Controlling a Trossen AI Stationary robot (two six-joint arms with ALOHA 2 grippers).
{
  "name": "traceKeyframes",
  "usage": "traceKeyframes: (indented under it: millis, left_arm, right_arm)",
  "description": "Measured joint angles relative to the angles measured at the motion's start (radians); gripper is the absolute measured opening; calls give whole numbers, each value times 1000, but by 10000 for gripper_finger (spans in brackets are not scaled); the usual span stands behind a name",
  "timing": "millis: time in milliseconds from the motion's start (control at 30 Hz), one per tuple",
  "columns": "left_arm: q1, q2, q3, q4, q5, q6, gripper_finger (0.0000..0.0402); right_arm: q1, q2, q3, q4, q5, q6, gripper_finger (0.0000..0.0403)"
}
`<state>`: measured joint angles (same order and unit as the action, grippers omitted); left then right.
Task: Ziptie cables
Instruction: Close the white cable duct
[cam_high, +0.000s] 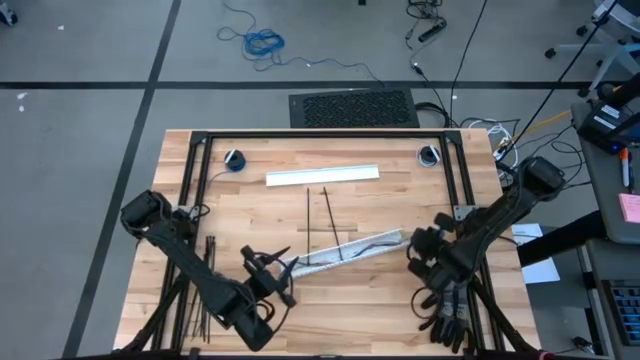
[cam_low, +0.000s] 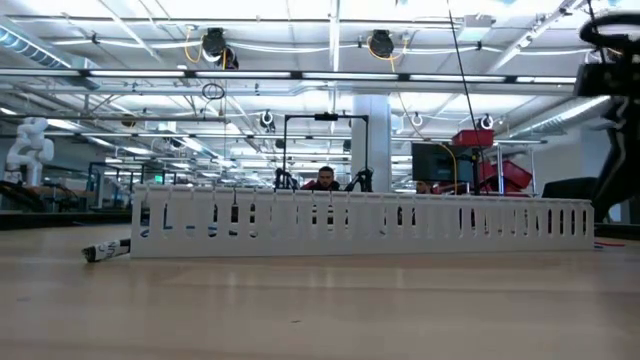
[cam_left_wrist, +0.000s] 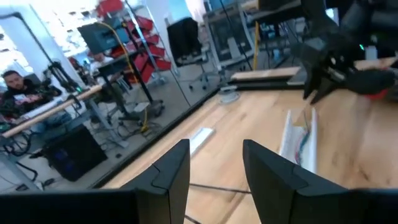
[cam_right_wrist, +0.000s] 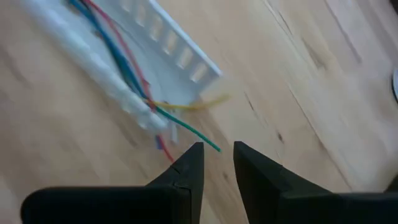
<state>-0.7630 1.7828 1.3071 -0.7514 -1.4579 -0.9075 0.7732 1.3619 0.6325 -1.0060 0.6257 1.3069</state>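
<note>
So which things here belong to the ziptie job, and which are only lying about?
For the job:
- cables, lying in the slotted channel
- zipties, ends in the slotted channel
- left gripper, open
- right gripper, open

Lying about:
- white strip
- spare black strips at the left edge
- blue cable on the floor

Robotics lab, open hall, ceiling lights (cam_low: 380, 44), monitors (cam_low: 438, 163), metal workbench frames (cam_low: 325, 130)

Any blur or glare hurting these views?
Right wrist view: streaked blur over the cables and white channel. Left wrist view: soft, with a washed-out bright patch at one edge. Low view: strong ceiling lights, channel still readable. High view: even light, thin zipties visible.
</note>
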Motion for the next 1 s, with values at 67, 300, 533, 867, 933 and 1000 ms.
traceKeyframes:
  millis: [67, 300, 533, 867, 933, 1000]
  left_arm:
    - [-2, 0, 0, -19, -12, -26, 145]
    - [24, 0, -31, -25, 1, -61, 145]
    - [43, 0, -192, -93, 14, -297, 145]
    - [13, 0, -367, -292, -2, -916, 145]
    - [8, 0, -351, -316, -12, -902, 145]
    - [9, -3, -325, -357, -26, -867, 145]
  right_arm:
    - [1, 22, -25, 8, 0, 39, 80]
    - [-7, 92, -87, 222, 32, 21, 79]
    - [-51, 128, -88, 630, 159, -278, 79]
    - [-123, 116, -88, 837, 139, -560, 79]
    - [-133, 96, -80, 805, 162, -582, 79]
    - [-156, 71, -53, 767, 192, -639, 79]
